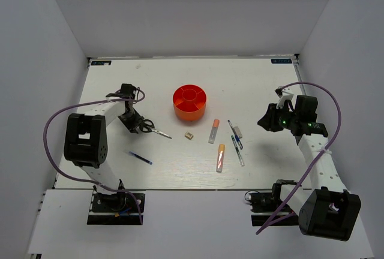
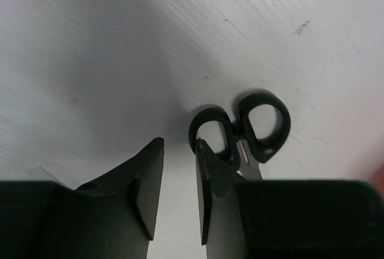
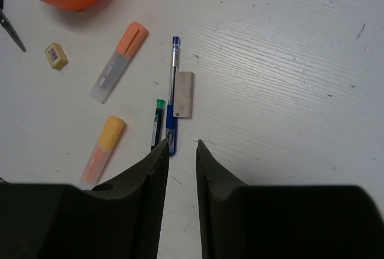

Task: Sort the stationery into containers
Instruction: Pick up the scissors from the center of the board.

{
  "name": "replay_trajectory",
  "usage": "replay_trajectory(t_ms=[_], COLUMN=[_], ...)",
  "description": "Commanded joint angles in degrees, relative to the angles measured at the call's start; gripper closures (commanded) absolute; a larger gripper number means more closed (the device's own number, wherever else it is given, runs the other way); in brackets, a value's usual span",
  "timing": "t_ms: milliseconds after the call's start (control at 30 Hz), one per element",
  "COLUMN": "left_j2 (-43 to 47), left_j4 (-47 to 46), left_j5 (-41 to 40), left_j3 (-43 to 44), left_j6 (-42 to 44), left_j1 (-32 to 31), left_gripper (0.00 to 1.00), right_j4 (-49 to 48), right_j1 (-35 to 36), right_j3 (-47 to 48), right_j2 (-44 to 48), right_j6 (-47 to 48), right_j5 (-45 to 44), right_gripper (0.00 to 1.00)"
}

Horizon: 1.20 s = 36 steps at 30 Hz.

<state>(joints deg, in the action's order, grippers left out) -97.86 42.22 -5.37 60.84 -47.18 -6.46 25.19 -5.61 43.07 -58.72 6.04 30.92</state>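
Stationery is all lying loose on the white table point(image 1: 270, 85), none of it inside the round orange organiser point(image 1: 190, 103), which sits mid-table toward the far side. The left gripper point(image 2: 179, 141) is down low by the black-handled scissors point(image 2: 264, 124). Its jaws are only a narrow slit apart with nothing between them, and one finger is right at a handle loop from the outside, can't tell if it's touching. The right gripper point(image 3: 183, 142) hangs over the right side, jaws likewise barely parted and holding nothing, tips just short of the pens. In front of the organiser lie the far marker point(image 1: 213, 130) and the near marker point(image 1: 221, 157), both orange-and-white. A lone blue pen point(image 1: 139, 158) lies over by the left arm. The other blue pen point(image 3: 173, 91) has the green pen point(image 3: 157, 124) just beside it and the white eraser point(image 3: 183, 94) touching its other side. The tiny tan block point(image 3: 56, 55) sits between the scissor tips and the far marker.
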Motion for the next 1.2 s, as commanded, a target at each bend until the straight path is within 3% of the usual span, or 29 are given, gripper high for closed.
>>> replay_trajectory(t_ms=[0, 567, 767, 967, 1067, 1167], left_j2=[-1.71, -8.74, -8.75, -7.96, -7.61, -3.93], left_j4=[-0.03, 3.58, 0.68, -3.98, -5.39, -5.57], left_j5=[0.0, -3.51, -2.72, -1.32, -0.35, -0.43], left_j3=[2.17, 3.59, -0.54, -4.41, -5.2, -5.29], left_j6=[0.51, 2.53, 1.39, 0.16, 0.42, 2.78], left_j1=[0.04, -0.48, -0.57, -0.66, -0.66, -1.36], left_gripper=[0.61, 0.57, 0.75, 0.81, 0.97, 1.0], right_j4=[-0.41, -0.32, -0.32, -0.58, -0.67, -0.76], right_j1=[-0.19, -0.2, -0.37, -0.37, -0.46, -0.46], right_j3=[1.58, 1.75, 1.67, 1.49, 1.31, 1.14], right_j2=[0.8, 1.32, 1.76, 2.29, 2.38, 2.29], right_j6=[0.37, 0.02, -0.15, -0.42, -0.51, -0.51], right_j5=[-1.12, -2.35, -2.18, -1.83, -1.82, -1.39], right_gripper=[0.72, 0.72, 0.72, 0.72, 0.72, 0.72])
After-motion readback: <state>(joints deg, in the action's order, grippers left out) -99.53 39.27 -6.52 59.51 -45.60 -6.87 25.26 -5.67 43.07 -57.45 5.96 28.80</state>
